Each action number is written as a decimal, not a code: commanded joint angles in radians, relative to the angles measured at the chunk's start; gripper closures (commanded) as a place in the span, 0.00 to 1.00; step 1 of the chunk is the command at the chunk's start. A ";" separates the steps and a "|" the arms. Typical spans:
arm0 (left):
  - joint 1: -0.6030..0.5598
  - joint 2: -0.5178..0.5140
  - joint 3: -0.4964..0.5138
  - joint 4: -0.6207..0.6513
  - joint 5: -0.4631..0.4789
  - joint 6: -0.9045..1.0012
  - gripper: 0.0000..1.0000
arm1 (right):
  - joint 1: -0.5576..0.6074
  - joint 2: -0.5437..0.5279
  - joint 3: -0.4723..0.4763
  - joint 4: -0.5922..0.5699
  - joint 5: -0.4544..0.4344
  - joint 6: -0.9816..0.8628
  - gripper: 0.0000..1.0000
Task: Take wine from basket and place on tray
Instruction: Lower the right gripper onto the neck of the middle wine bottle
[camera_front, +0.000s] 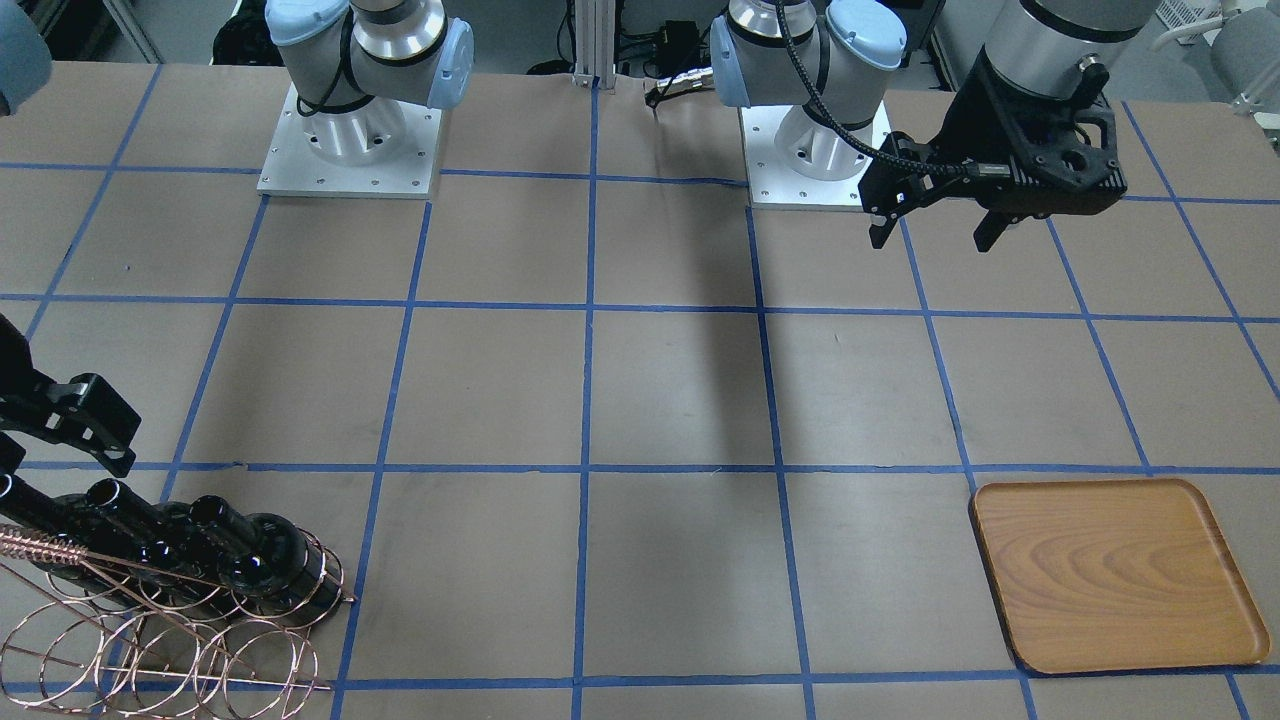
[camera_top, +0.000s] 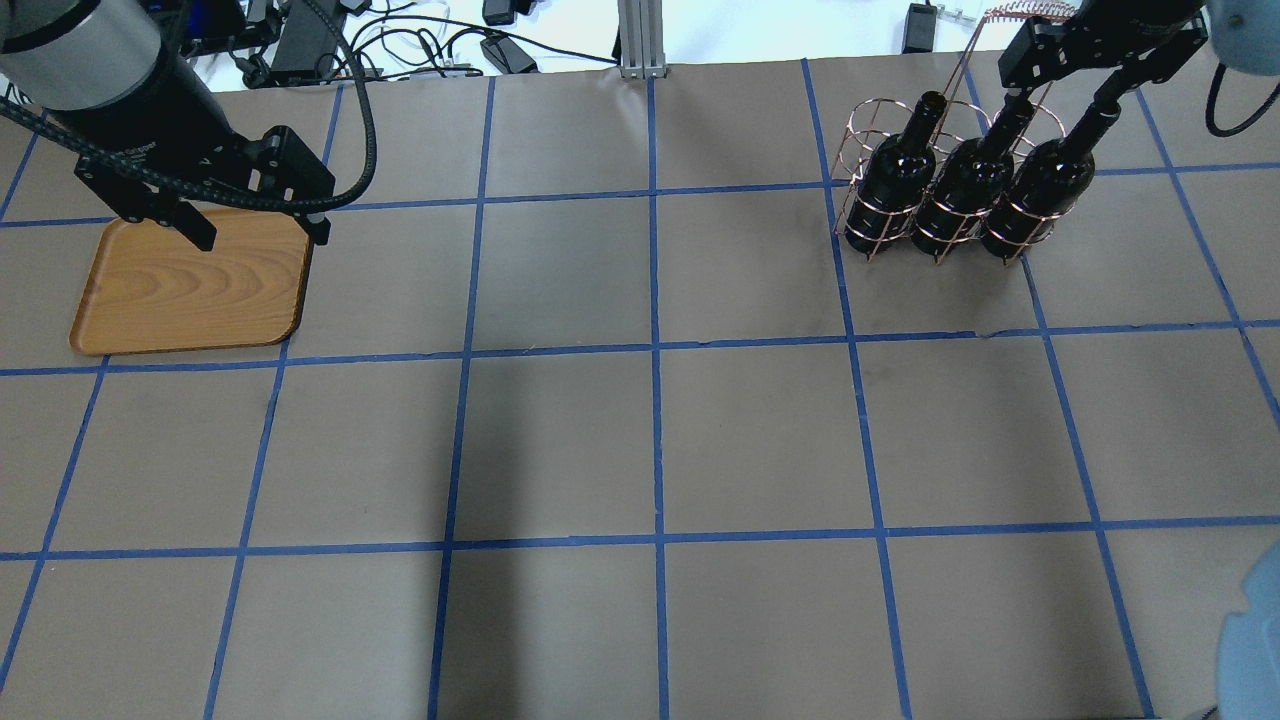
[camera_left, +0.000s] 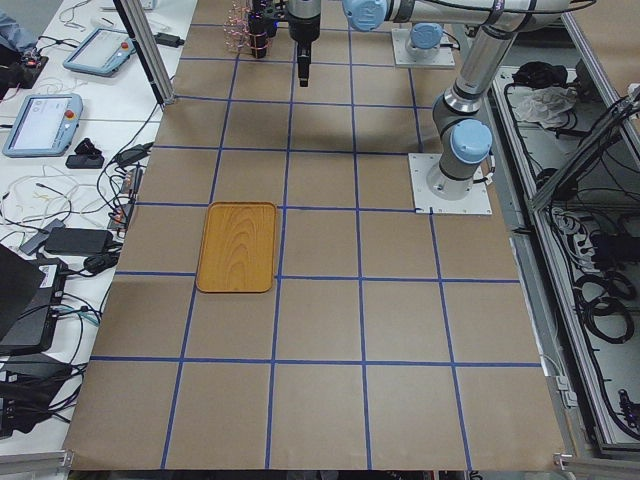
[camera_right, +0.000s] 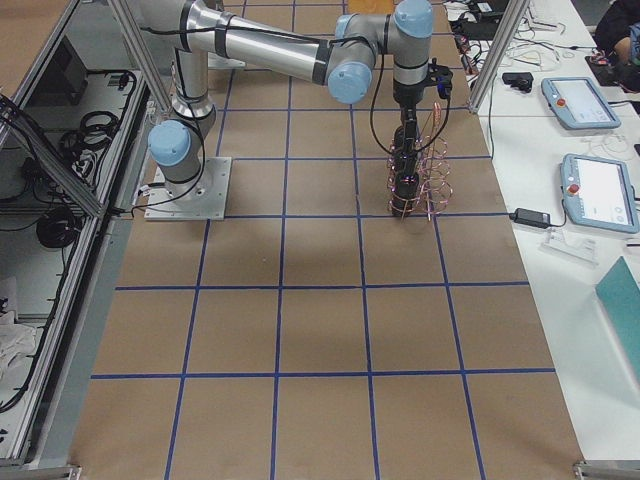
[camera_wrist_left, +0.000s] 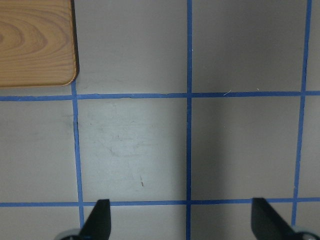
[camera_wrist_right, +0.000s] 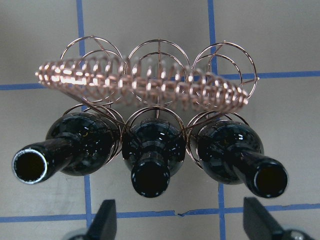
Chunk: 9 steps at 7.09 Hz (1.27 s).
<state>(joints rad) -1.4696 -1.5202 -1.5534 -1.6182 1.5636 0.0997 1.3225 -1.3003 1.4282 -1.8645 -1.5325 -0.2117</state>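
Observation:
Three near-black wine bottles (camera_top: 893, 190) (camera_top: 960, 195) (camera_top: 1040, 190) stand upright in the front row of the copper wire basket (camera_top: 868, 118) at the far right of the table. In the right wrist view the open bottle mouths (camera_wrist_right: 151, 180) face up, with the basket's twisted handle (camera_wrist_right: 140, 85) behind them. My right gripper (camera_wrist_right: 181, 222) is open, above the bottle tops, and holds nothing. The wooden tray (camera_top: 190, 290) lies empty at the far left. My left gripper (camera_top: 258, 228) is open and empty, hovering over bare table near the tray.
The table is brown paper with a blue tape grid. The basket's back row of rings (camera_wrist_right: 160, 55) holds nothing. Both arm bases (camera_front: 350, 150) (camera_front: 815, 150) stand at the robot's side of the table. Cables and devices lie beyond the far edge (camera_top: 450, 50).

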 joint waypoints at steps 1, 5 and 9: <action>-0.002 0.002 0.000 0.000 -0.001 0.000 0.00 | 0.006 0.030 0.000 -0.030 0.000 -0.005 0.10; -0.002 0.002 0.000 0.000 -0.001 0.000 0.00 | 0.030 0.071 0.000 -0.073 -0.001 -0.009 0.12; -0.002 0.011 -0.016 0.000 -0.001 0.002 0.00 | 0.030 0.066 -0.002 -0.035 -0.014 -0.009 0.67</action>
<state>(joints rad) -1.4709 -1.5138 -1.5632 -1.6184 1.5626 0.1007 1.3529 -1.2313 1.4269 -1.9226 -1.5433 -0.2214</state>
